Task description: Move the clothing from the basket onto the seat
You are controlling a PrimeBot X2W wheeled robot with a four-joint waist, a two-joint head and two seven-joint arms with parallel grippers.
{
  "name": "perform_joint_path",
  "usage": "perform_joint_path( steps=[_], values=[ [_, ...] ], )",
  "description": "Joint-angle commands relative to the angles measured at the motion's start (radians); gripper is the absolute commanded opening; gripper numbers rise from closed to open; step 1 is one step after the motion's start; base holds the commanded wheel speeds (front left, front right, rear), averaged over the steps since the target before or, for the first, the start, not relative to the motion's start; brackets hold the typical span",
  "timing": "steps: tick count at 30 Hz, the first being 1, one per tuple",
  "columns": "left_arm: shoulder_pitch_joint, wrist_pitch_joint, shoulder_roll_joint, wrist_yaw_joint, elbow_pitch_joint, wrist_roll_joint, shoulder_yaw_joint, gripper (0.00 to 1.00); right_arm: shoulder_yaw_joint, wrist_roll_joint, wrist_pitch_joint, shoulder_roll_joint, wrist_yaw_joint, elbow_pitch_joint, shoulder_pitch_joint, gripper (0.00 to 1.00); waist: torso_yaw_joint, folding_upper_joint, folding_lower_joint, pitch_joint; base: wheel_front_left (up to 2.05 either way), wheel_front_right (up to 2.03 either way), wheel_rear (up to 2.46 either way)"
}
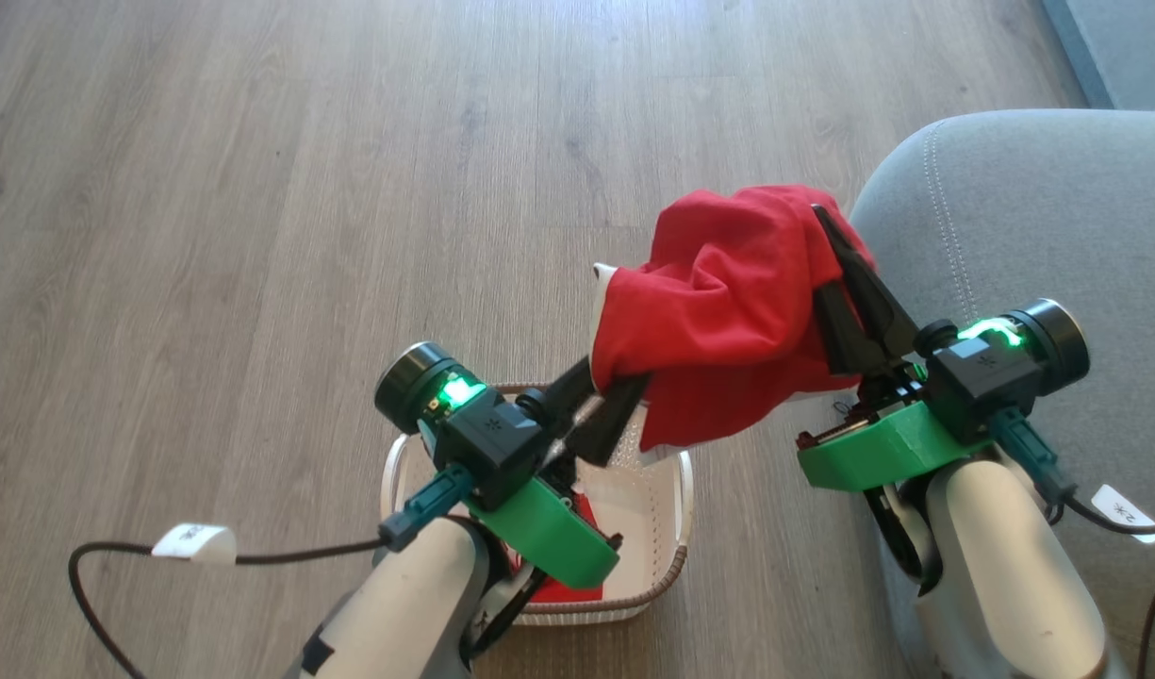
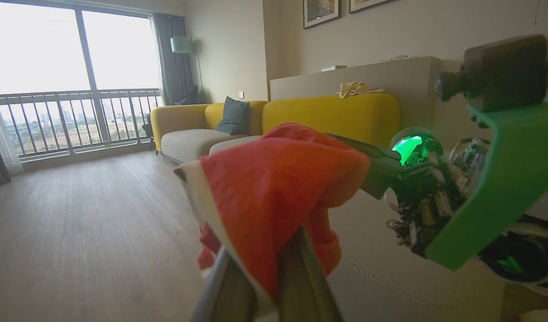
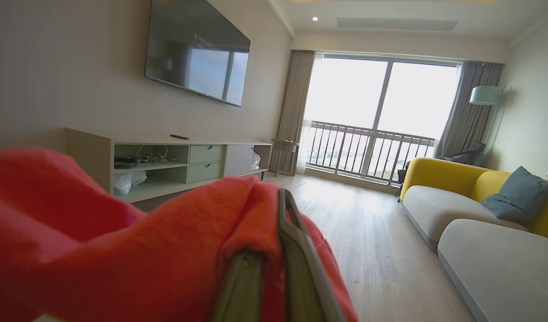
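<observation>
1. The floor (image 1: 256, 189) is made of pale grey-brown wood-look planks and carries everything here.
2. The basket (image 1: 645, 514) sits directly on it. It is cream, with a brown braided rim and white side handles.
3. The seat (image 1: 1039, 217) is grey and rounded. It stands on the planks to the right of the basket, with a strip of bare floor between them.

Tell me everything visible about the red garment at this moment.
The red garment is soft, bright red fabric, crumpled into folds, with white trim at its left end. It hangs in the air between the left gripper, starting to open on its lower left part, and the right gripper, shut on its upper right edge. It is above the far side of the basket, beside the grey seat; contact with the seat cannot be told.
</observation>
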Motion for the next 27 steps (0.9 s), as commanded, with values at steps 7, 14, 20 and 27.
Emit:
perform_joint_path(
  steps=[7, 14, 20, 27],
  values=[
    [-0.017, -0.01, 0.006, -0.004, -0.001, 0.027, 0.031, 1.0, 0.0, 0.006, -0.002, 0.014, 0.007, -0.051, -0.017, 0.0, -0.003, 0.0, 0.0, 0.007, 0.0, 0.0, 0.0],
    [-0.004, -0.01, 0.006, -0.011, 0.055, 0.037, 0.042, 1.0, -0.043, -0.018, -0.002, 0.014, 0.007, -0.05, -0.026, 0.0, -0.009, 0.0, 0.0, 0.012, 0.0, 0.0, 0.0],
    [0.011, -0.01, 0.006, -0.019, 0.116, 0.043, 0.051, 1.0, -0.09, -0.041, -0.002, 0.014, 0.007, -0.046, -0.035, 0.0, -0.013, 0.0, 0.0, 0.014, 0.0, 0.0, 0.0],
    [0.027, -0.01, 0.009, -0.026, 0.177, 0.061, 0.046, 1.0, -0.142, -0.065, -0.002, 0.014, 0.007, -0.051, -0.038, 0.0, -0.015, 0.0, 0.0, 0.012, 0.0, 0.0, 0.0]
  ],
)
